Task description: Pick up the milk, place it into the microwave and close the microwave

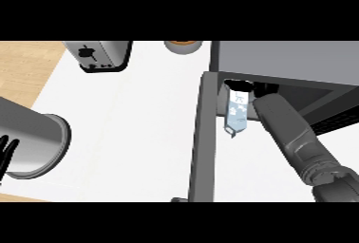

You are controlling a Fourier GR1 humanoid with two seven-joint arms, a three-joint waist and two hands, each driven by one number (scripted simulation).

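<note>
At two o'clock the right hand (242, 86) pinches the milk (236, 112) inside the microwave (294, 59); left hand (7, 151) spread at nine.

Right hand (247, 86) mostly hidden inside microwave (280, 59) (grip unclear); left hand (7, 149) cut by edge.

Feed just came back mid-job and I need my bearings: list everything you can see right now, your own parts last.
milk carton: one, pale blue and white, at the microwave's mouth, in the right hand
microwave: one, grey, upper right
microwave door: one, grey, swung open, centre
toaster: one, silver and black, top left
cup: one, white with brown contents, top centre
pot: one, grey, left edge
counter: white top
left hand: black, resting open, left edge
right hand: black, curled round the milk carton
</note>
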